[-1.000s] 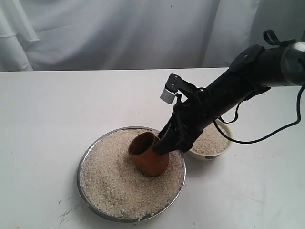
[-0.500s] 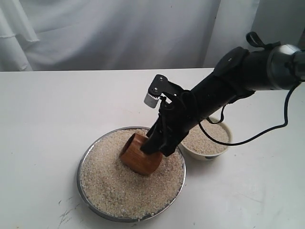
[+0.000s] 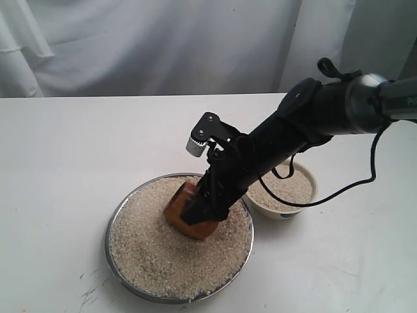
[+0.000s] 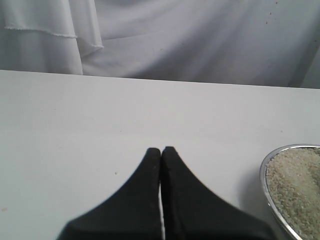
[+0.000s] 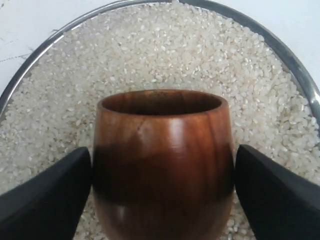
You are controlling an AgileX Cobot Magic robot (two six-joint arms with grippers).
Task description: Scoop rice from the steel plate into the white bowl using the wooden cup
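The wooden cup (image 3: 177,210) lies tilted in the rice (image 3: 150,254) on the steel plate (image 3: 107,241), its mouth facing left. In the right wrist view the cup (image 5: 162,150) rests on the rice (image 5: 165,50) inside the plate (image 5: 30,60). My right gripper (image 3: 195,218) straddles the cup. Its fingers (image 5: 50,200) stand open on either side, a sliver off the wood. The white bowl (image 3: 281,212) sits right of the plate with rice in it. My left gripper (image 4: 161,150) is shut and empty over bare table, beside the plate's rim (image 4: 263,175).
A white table (image 3: 58,163) carries everything, with a white curtain (image 3: 163,45) behind it. The right arm's black cable (image 3: 352,186) loops over the table past the bowl. Scuff marks (image 3: 88,293) lie near the front edge.
My right arm has swung left and lowered, tipping the cup further onto its side in the rice. Its jaws have widened and come off the cup.
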